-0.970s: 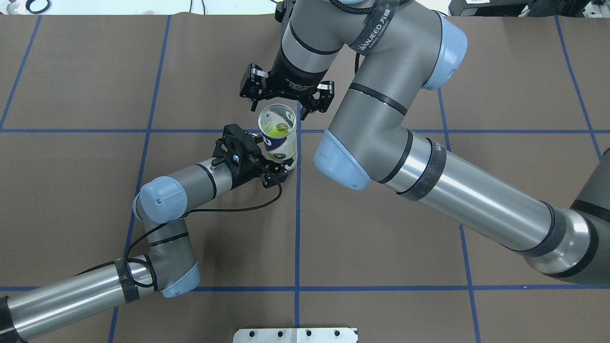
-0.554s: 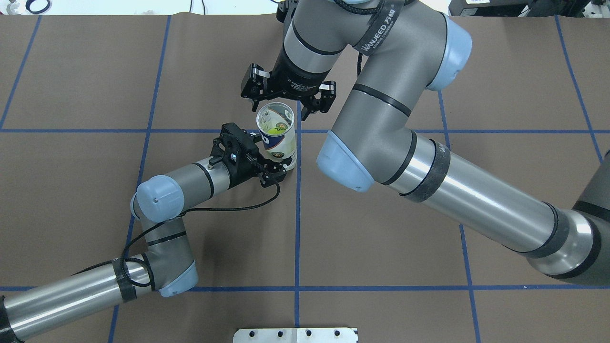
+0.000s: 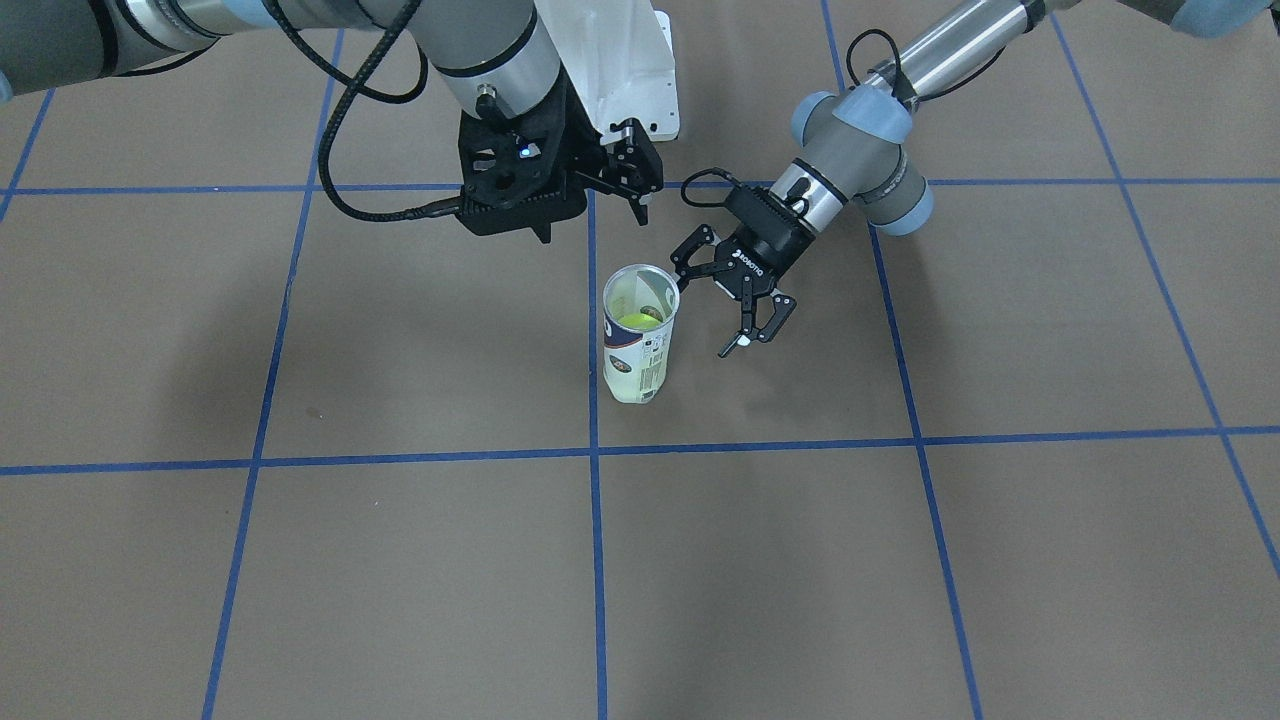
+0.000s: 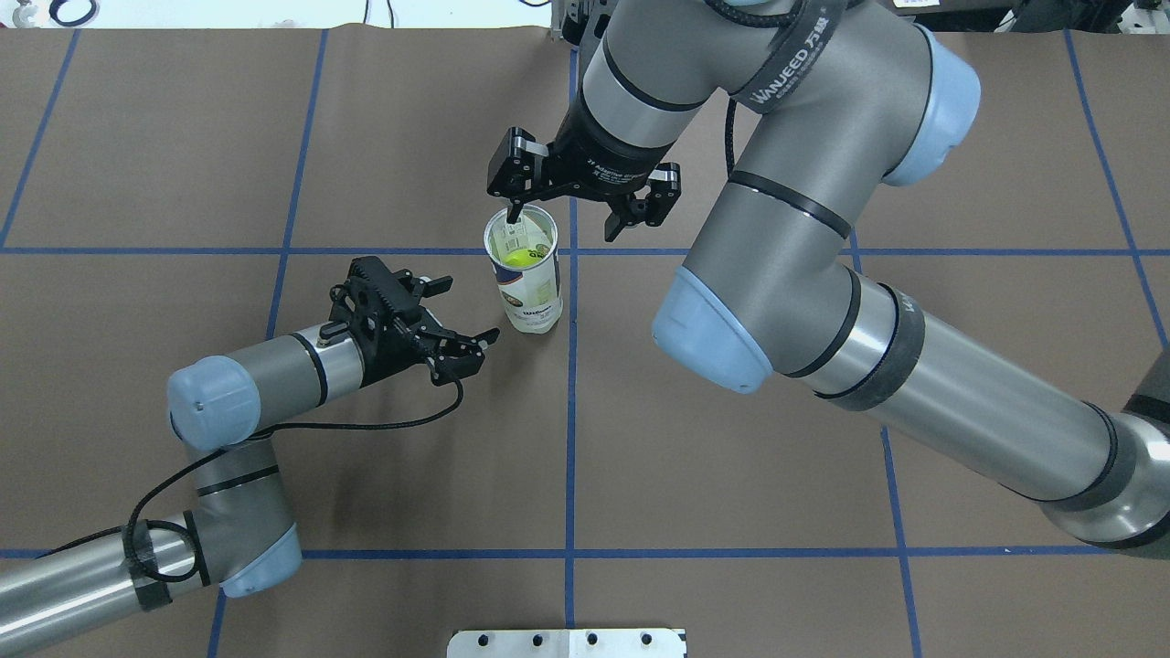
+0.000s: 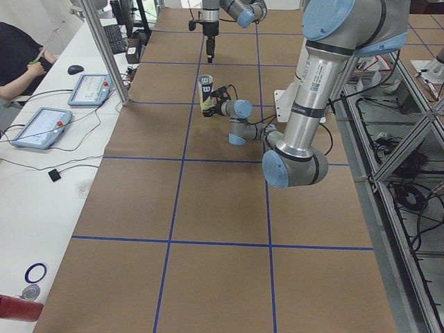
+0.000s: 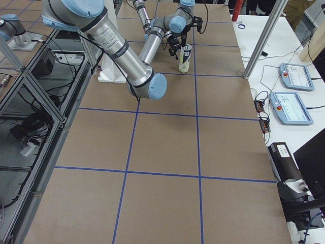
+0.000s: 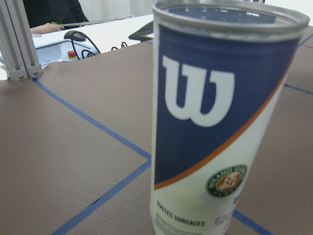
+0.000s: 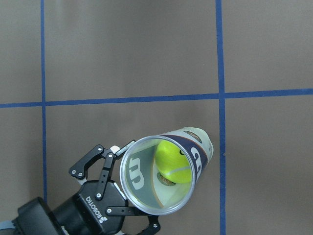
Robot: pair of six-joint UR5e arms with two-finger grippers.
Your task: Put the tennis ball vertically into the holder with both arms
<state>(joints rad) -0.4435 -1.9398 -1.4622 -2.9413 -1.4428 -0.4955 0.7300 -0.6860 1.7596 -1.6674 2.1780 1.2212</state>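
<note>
You have the holder [image 4: 523,274] upright on the brown table [image 4: 731,475], just left of a blue tape crossing [image 4: 570,250], with the tennis ball [image 8: 172,161] inside. The left gripper [image 4: 470,311] sits just left of it, spread wide, empty and not touching. The right gripper [image 4: 565,225], equally wide and empty, hangs over its far rim. The white base [image 3: 640,70] stands well apart.

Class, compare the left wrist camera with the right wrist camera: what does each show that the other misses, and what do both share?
Only the left wrist view shows the can's label from the side, with its orange stripe, and a white desk with a tablet behind. Only the right wrist view looks down the open mouth to the tennis ball inside, with the open left gripper beside the can. Both show the upright can on the brown table with blue tape lines.
</note>
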